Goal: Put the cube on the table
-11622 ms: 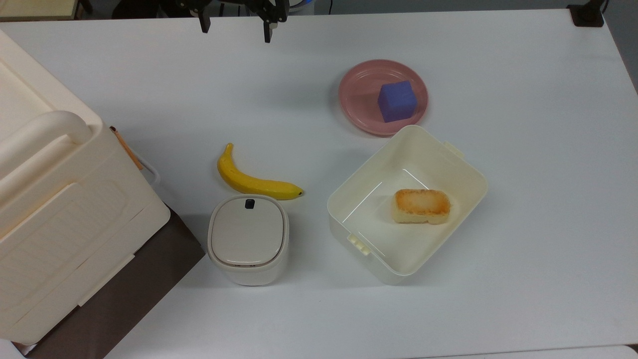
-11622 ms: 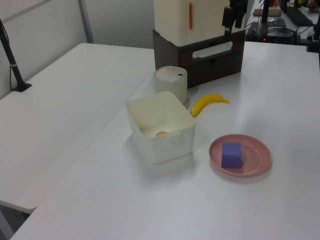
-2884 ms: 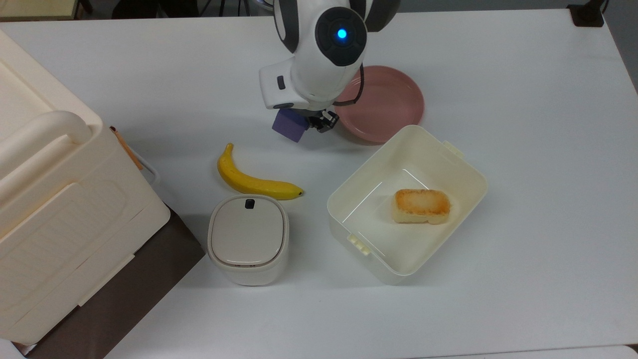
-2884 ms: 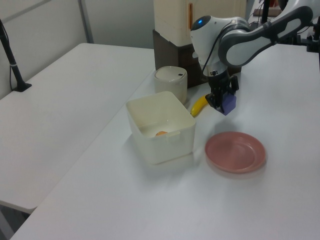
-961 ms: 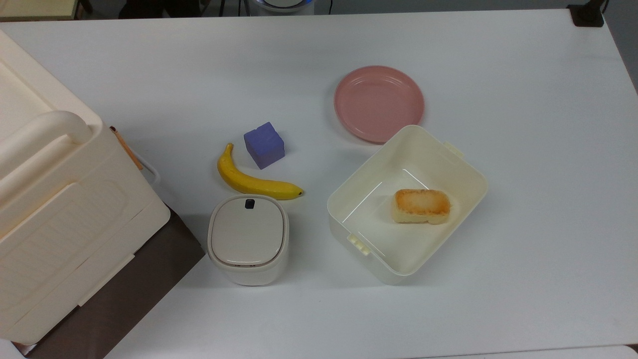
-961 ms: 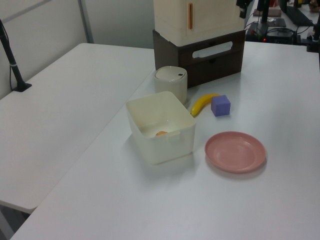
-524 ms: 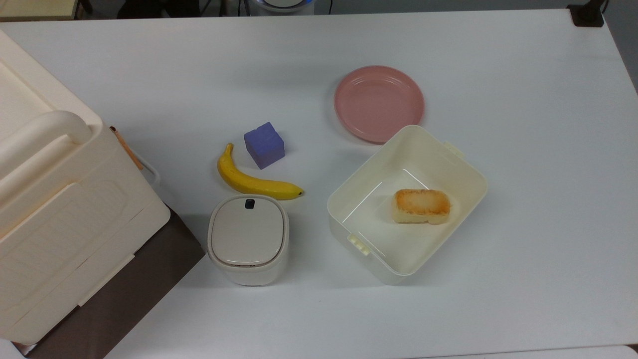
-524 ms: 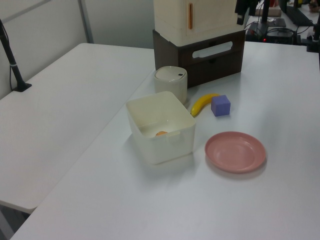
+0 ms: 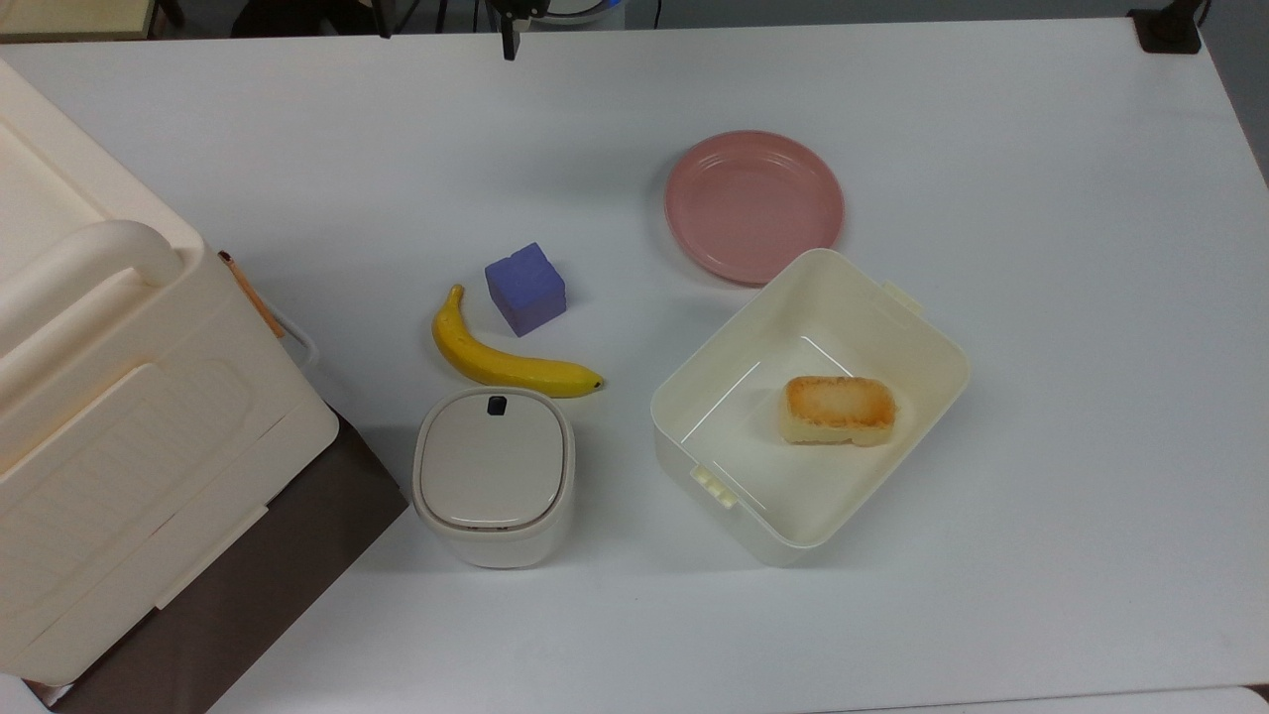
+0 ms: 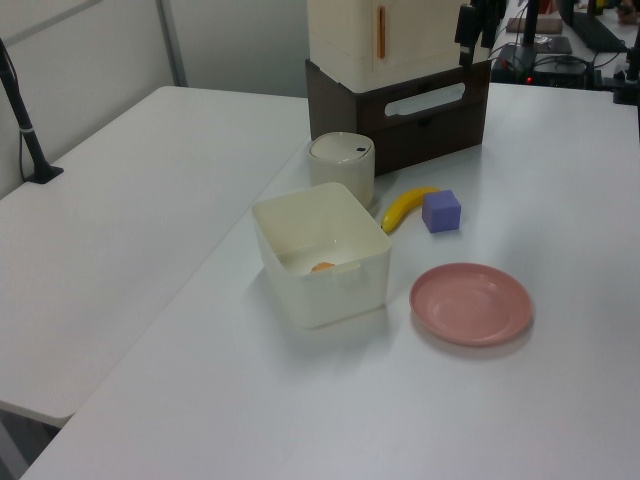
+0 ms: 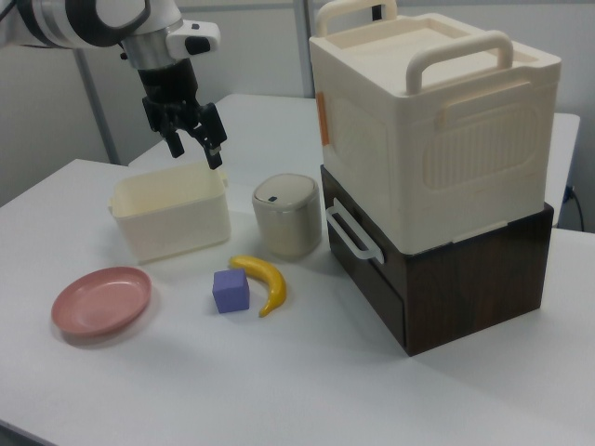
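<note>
Cube [image 9: 525,288] is sitting on the tabletop [image 9: 1041,297], just beside the banana [image 9: 501,359] and well apart from the pink plate [image 9: 753,203]. Claw [image 11: 193,147] is hanging raised with fingers spread, gripping nothing; in the top view it is being cut off by the upper edge.

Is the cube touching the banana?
Apart. In the top view a thin strip of white table shows between the cube and the banana.
</note>
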`<action>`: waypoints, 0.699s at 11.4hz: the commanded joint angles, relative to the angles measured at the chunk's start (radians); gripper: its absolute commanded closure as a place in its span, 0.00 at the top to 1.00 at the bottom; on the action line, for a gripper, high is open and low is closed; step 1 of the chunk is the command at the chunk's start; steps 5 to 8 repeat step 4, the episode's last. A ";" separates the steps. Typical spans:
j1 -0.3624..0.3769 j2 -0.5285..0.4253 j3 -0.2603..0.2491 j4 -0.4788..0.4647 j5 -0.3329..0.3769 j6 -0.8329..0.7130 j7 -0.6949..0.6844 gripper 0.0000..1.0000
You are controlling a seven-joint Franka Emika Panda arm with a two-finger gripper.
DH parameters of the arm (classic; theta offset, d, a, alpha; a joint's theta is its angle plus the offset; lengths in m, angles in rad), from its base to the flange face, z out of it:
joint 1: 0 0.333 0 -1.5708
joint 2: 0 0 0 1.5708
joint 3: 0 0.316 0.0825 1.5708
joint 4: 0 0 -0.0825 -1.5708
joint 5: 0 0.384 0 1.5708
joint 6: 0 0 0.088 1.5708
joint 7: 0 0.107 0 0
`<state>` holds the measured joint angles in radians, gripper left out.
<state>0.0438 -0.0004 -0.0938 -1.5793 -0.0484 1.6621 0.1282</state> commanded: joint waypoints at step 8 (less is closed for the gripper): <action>0.011 -0.004 -0.015 0.015 0.016 -0.018 0.025 1.00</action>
